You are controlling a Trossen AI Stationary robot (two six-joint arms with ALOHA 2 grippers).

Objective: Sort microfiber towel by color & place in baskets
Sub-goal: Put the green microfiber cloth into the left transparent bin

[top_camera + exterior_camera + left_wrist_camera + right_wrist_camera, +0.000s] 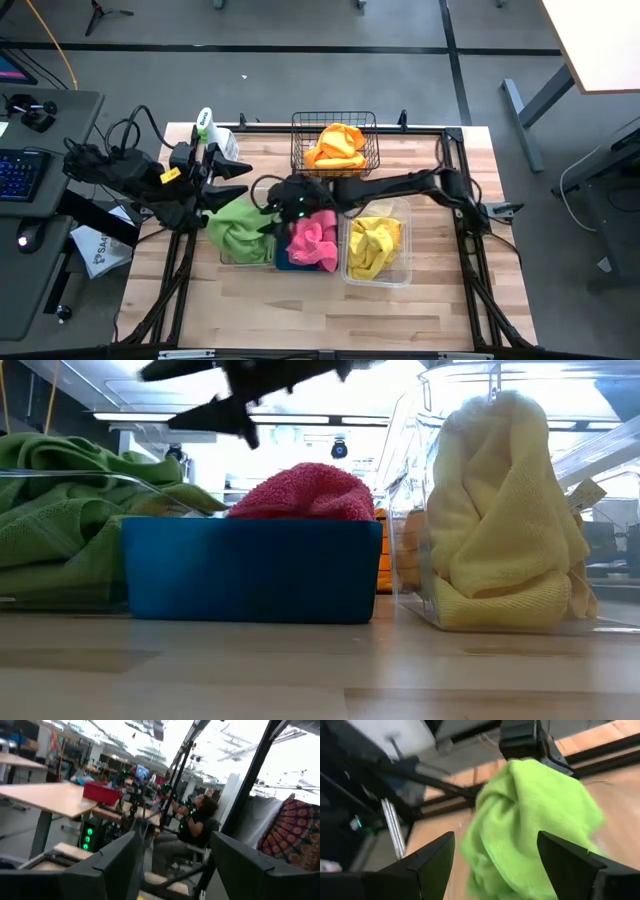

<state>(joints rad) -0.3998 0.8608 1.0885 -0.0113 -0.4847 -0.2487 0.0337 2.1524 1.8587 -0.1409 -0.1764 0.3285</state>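
Observation:
A green towel (238, 228) lies heaped in the left clear tub (226, 258). A pink towel (313, 240) lies in the blue tub (250, 568). A yellow towel (372, 243) lies in the right clear tub (404, 262). Orange towels (336, 148) fill the black wire basket (298, 140) at the far side. My right gripper (270, 207) is open above the green towel (535, 815), which shows beyond its fingers (430, 857); I see no touch. My left gripper (234, 180) is open and empty at the table's left, pointing level into the room (175, 870).
A white spray bottle (207, 126) stands at the table's far left corner. My right arm (400, 184) reaches across the table above the tubs. A dark frame rail (455, 150) edges the table. A person (196, 822) sits in the room beyond. Bare wood lies at the near side (300, 310).

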